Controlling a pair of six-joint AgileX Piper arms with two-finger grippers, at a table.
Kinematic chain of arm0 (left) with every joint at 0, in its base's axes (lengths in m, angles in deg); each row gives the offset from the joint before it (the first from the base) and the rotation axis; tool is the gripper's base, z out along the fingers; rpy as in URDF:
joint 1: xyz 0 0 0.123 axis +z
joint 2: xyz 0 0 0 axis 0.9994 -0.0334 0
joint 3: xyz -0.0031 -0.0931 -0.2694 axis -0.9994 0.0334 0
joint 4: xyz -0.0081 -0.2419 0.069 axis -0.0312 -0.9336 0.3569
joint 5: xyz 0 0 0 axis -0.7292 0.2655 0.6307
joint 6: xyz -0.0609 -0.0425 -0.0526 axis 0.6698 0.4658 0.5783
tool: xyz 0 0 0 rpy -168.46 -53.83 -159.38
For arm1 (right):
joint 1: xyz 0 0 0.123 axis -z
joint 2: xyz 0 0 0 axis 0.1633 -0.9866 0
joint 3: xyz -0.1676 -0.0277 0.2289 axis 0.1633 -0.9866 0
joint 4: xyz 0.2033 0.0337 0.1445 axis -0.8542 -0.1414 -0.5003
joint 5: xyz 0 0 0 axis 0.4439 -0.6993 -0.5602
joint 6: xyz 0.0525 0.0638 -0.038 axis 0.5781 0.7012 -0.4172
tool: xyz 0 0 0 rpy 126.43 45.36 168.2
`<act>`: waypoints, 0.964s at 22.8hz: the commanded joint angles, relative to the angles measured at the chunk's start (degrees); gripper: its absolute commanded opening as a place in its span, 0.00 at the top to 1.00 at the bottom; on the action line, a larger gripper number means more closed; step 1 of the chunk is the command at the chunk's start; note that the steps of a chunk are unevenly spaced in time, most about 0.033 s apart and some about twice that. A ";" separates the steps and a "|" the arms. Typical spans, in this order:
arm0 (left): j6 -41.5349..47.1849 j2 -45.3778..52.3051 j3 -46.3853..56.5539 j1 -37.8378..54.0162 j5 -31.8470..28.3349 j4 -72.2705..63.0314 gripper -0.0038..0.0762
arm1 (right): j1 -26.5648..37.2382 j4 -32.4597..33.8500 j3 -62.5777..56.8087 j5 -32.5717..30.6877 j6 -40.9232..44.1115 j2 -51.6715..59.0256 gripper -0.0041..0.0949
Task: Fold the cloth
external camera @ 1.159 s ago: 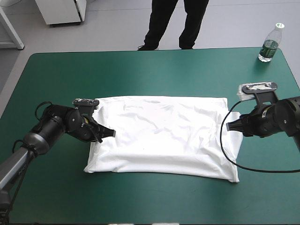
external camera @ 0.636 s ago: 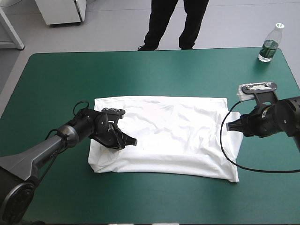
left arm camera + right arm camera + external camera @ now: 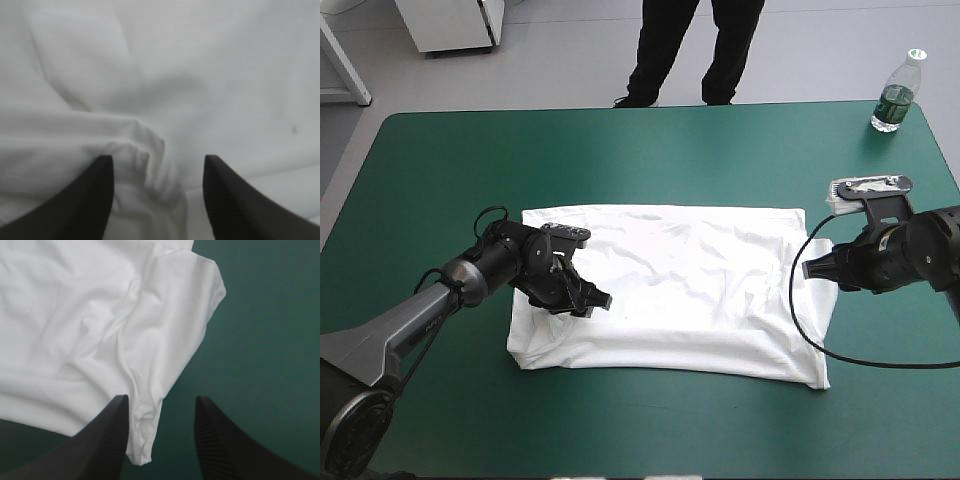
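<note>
Left gripper [image 3: 598, 300]: we log it low over the left part of the T-shirt [image 3: 700, 290], inward of the cloth's left edge. Its black fingers [image 3: 85, 205] stand wide apart and hold nothing. In the left wrist view a rumpled ridge of white fabric lies in the gap between them, and plain white cloth fills everything ahead.

T-shirt: white, spread as one broad flat rectangle at the middle of the tabletop [image 3: 650, 150]. Its long sides run along the near and far edges, and it lies well apart from all four. We note shallow creases across the surface and a fuller, rounded fold at its near left corner. The teal-green cover shows bare all round it.

Right gripper [image 3: 807, 270]: at the T-shirt's right edge, about halfway along that edge. Its black fingers [image 3: 220, 440] are parted and hold nothing. In the right wrist view the crumpled rim of the cloth lies beside one finger and reaches partly into the gap, while the other finger stands over bare cover. We cannot tell whether a finger touches the fabric.

Bottle [image 3: 897, 92]: clear plastic, white cap, green label. It stands upright at the tabletop's far right corner, well apart from the T-shirt.
</note>
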 commanded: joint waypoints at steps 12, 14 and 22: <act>-0.11 6.15 -5.91 -0.41 4.34 4.14 0.44 | 12.29 -4.71 1.91 12.90 -0.93 -18.87 0.48; -0.11 6.15 -5.91 -0.41 4.07 4.14 0.44 | 12.29 -4.02 1.91 14.10 -0.93 -22.42 0.50; -0.11 6.15 -5.91 -0.41 3.86 4.14 0.44 | 12.29 -2.38 5.28 15.52 -0.93 -30.97 0.52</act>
